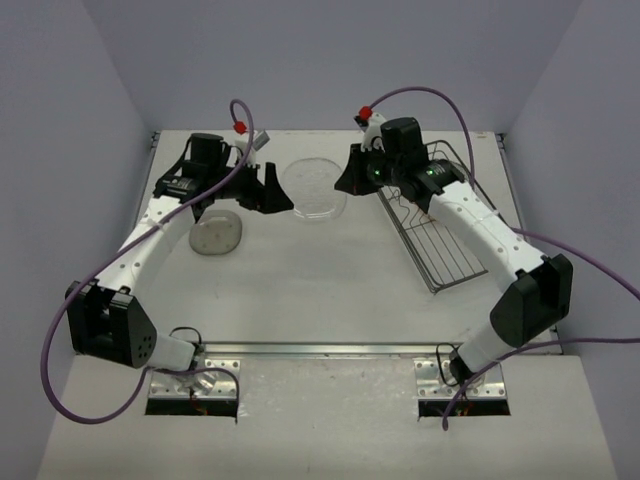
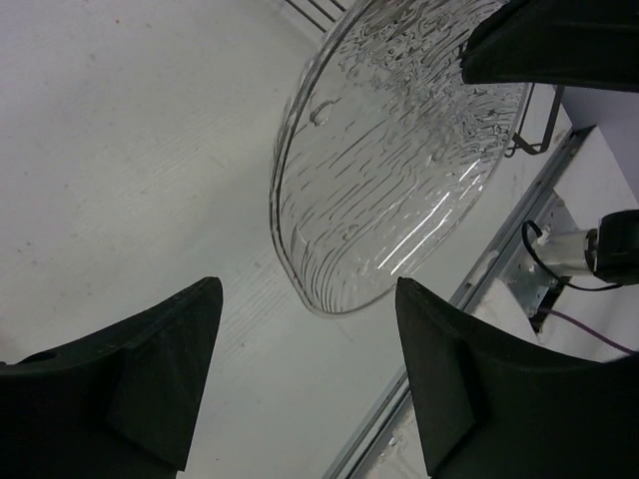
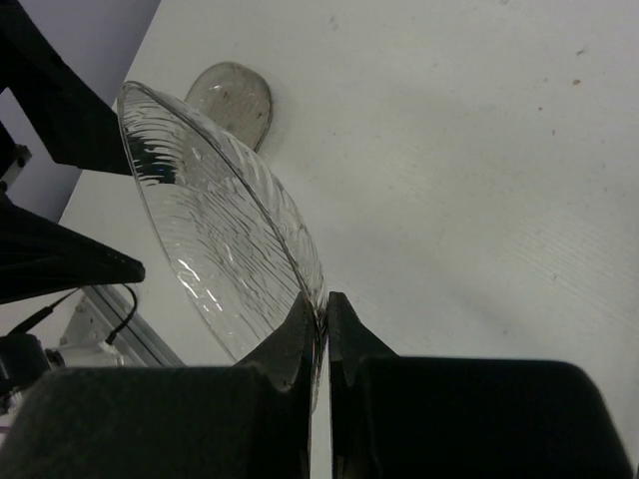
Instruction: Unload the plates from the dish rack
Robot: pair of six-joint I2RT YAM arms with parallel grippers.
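Plate point(image 3: 215, 249) clear, ripple-textured, rounded; rim pinched between right fingers point(image 3: 287, 349).

The clear plate point(image 2: 389, 170) carries a pattern of fine rippled ridges that catch white glints. The other plate point(image 1: 216, 236) is smoky grey-brown. The dish rack point(image 1: 440, 255) is dark wire, the table point(image 1: 300, 290) white, the cables point(image 1: 60, 330) purple.

1. Table top point(image 1: 320, 300): flat, matte white. A few small dark specks show in the right wrist view.
2. Walls point(image 1: 330, 60): plain lavender panels on 3 sides: left, back, right.
3. Metal rail point(image 1: 330, 349): silver strip running across the table's near edge.
4. Left mounting plate point(image 1: 225, 363) and right mounting plate point(image 1: 440, 368): bare metal with holes, just below the rail.
5. Front board point(image 1: 320, 430): speckled white, nearest the camera.
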